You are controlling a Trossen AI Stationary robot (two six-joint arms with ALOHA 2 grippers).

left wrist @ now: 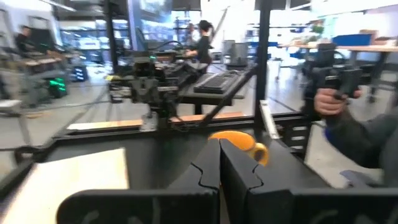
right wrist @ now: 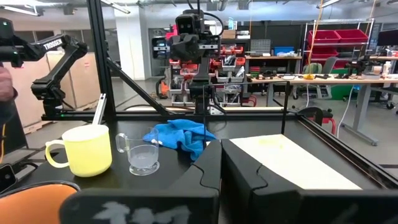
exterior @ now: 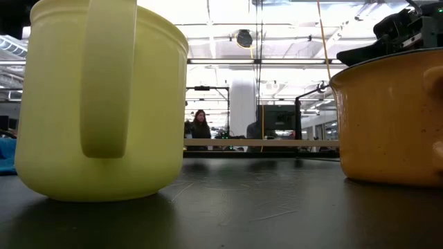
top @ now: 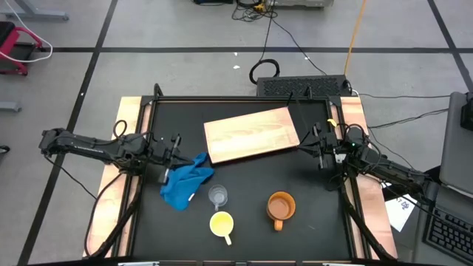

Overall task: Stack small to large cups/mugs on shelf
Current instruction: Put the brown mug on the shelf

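High view: nothing is stacked yet — the shelf (top: 251, 134) lies bare and slantwise at the table's far middle, while the clear cup (top: 217, 195), yellow mug (top: 222, 223) and orange-brown mug (top: 281, 207) stand apart near the front edge, a blue cloth (top: 185, 185) beside the cup. The left gripper (top: 168, 159) and right gripper (top: 319, 146) hang at the table's sides, pinched closed and empty. Low view: both mugs sit upright on the tabletop (the cup is hidden). Right wrist view: its fingers (right wrist: 205, 163) meet with nothing between — so the opening step remains, probably spreading one gripper and reaching for the orange-brown mug first.
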